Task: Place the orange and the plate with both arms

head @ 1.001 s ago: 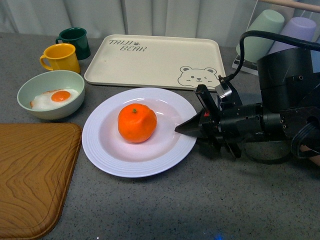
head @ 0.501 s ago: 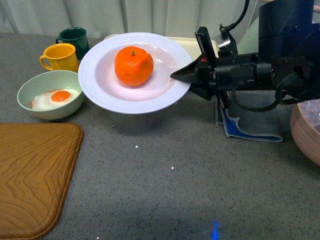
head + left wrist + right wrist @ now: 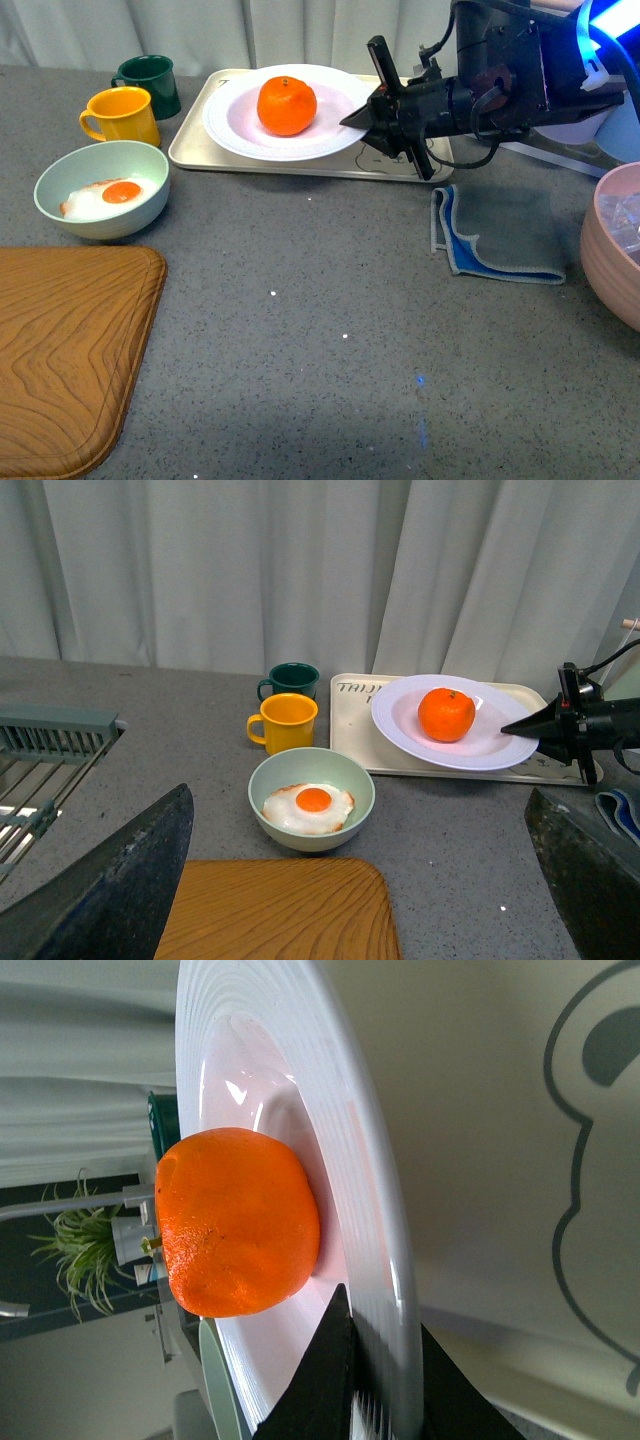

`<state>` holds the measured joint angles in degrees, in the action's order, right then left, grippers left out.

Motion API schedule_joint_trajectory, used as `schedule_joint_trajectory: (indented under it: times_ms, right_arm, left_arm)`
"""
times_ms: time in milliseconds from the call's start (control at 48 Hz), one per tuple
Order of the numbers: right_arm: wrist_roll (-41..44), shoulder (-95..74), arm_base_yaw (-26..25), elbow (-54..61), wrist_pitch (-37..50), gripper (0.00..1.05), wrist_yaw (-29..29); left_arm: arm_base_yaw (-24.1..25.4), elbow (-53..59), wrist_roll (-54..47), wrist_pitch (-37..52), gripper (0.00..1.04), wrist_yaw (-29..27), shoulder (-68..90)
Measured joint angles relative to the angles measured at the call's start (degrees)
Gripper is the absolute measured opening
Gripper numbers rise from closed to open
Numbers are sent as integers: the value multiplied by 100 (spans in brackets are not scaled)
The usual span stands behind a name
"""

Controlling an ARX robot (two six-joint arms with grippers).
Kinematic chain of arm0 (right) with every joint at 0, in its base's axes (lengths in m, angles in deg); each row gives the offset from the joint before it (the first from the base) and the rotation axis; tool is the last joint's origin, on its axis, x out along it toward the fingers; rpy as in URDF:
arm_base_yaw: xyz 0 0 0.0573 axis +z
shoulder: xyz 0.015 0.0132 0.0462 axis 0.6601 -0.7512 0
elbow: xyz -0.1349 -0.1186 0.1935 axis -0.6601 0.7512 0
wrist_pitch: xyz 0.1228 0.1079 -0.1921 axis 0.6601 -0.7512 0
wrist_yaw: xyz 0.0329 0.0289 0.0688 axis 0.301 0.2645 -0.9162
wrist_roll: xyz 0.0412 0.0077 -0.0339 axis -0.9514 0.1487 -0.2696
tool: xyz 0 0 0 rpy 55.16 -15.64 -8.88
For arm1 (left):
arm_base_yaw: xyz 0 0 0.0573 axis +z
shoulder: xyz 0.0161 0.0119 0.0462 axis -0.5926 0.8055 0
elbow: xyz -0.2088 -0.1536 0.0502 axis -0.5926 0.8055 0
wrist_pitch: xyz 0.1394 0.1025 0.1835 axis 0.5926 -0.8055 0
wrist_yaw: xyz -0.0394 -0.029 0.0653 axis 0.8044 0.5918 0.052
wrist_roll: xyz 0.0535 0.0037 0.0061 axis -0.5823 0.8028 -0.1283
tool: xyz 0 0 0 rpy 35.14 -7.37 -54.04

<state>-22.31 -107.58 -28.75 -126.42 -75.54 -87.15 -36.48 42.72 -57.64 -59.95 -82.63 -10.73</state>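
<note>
At the far middle of the bench sits the round bright-orange mandarin (image 3: pixel 286 105), in the well of the large white ridged-rim plate (image 3: pixel 228 128), its green stem dot facing up. The plate lies tilted over the beige rectangular bear tray (image 3: pixel 197 147); I cannot tell whether it rests on the tray or hangs just above it. The right gripper (image 3: pixel 352 120) reaches in from the right and is clamped on the plate's right rim, one finger above and one below. Left of the tray stand a yellow mug (image 3: pixel 122 115) and, just behind it, a dark green mug (image 3: pixel 150 82). Nearer, a pale-green bowl (image 3: pixel 100 225) holds a fried egg (image 3: pixel 120 192). A wooden board (image 3: pixel 60 350) fills the near left corner. Right of centre lies a grey cloth with blue edging (image 3: pixel 500 230), and a pink bowl (image 3: pixel 612 250) shows at the right edge. The left gripper (image 3: pixel 357 792) shows only in its wrist view, fingers wide apart and holding nothing.
</note>
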Motion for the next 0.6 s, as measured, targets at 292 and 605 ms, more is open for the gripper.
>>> schedule_joint_trajectory:
  times_ms: [292,605]
  right_arm:
    - [22,-129,-72,-236,-173,23,168]
    - [542,710,-133,1034,291,82,623]
  left_arm:
    - [0,0,0,0,98,0,0]
    - [0,0,0,0,98,0,0]
